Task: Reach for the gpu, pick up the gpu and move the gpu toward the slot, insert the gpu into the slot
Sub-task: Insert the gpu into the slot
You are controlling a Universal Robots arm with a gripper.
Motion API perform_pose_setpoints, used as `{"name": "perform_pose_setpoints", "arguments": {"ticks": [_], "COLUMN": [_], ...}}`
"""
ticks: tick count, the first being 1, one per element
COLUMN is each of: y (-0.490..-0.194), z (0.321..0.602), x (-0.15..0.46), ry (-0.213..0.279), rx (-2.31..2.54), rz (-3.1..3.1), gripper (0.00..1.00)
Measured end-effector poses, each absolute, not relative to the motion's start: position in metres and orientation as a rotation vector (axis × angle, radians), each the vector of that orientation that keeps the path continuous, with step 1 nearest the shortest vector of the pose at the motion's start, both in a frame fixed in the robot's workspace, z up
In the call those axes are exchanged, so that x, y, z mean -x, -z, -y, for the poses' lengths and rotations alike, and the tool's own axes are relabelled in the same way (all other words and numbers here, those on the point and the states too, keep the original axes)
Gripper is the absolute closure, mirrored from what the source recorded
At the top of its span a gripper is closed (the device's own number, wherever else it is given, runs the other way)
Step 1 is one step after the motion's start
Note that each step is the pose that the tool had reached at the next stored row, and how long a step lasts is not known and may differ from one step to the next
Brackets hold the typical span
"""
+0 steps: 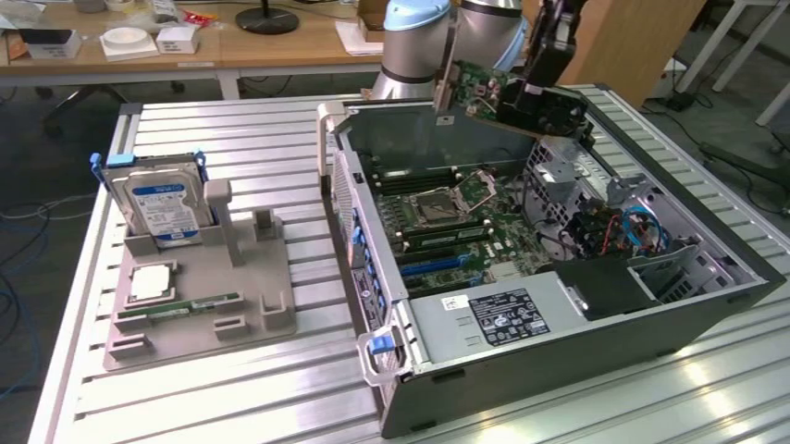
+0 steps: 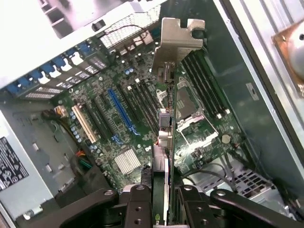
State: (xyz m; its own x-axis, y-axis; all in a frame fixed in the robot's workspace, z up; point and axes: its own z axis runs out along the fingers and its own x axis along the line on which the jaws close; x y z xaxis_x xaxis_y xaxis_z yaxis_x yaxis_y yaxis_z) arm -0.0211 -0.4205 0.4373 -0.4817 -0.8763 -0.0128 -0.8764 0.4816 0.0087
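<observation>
The gpu (image 1: 500, 97), a green card with a black cooler and a silver end bracket, hangs in the air above the far end of the open computer case (image 1: 691, 319). My gripper (image 1: 537, 92) is shut on it from above. In the wrist view the gpu (image 2: 166, 109) runs edge-on away from my gripper (image 2: 162, 199), its silver bracket (image 2: 178, 35) at the far end. Below it lies the motherboard, with the long blue slot (image 2: 121, 111) and black slots beside it. In the exterior view the blue slot (image 1: 435, 265) lies low on the board, well apart from the card.
A grey fixture tray (image 1: 265, 319) on the exterior view's left holds a blue-labelled hard drive (image 1: 161, 199), a CPU (image 1: 148, 282) and a memory stick (image 1: 191, 305). The power supply (image 1: 494, 319) and cables (image 1: 617, 231) crowd the case's near and right parts.
</observation>
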Motion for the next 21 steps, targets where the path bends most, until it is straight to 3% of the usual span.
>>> {"name": "perform_pose_setpoints", "arguments": {"ticks": [21], "y": [-0.4364], "z": [0.4205], "x": [0.0211], "ry": [-0.023], "rx": [2.041], "rz": [-2.383], "gripper": [0.73]}}
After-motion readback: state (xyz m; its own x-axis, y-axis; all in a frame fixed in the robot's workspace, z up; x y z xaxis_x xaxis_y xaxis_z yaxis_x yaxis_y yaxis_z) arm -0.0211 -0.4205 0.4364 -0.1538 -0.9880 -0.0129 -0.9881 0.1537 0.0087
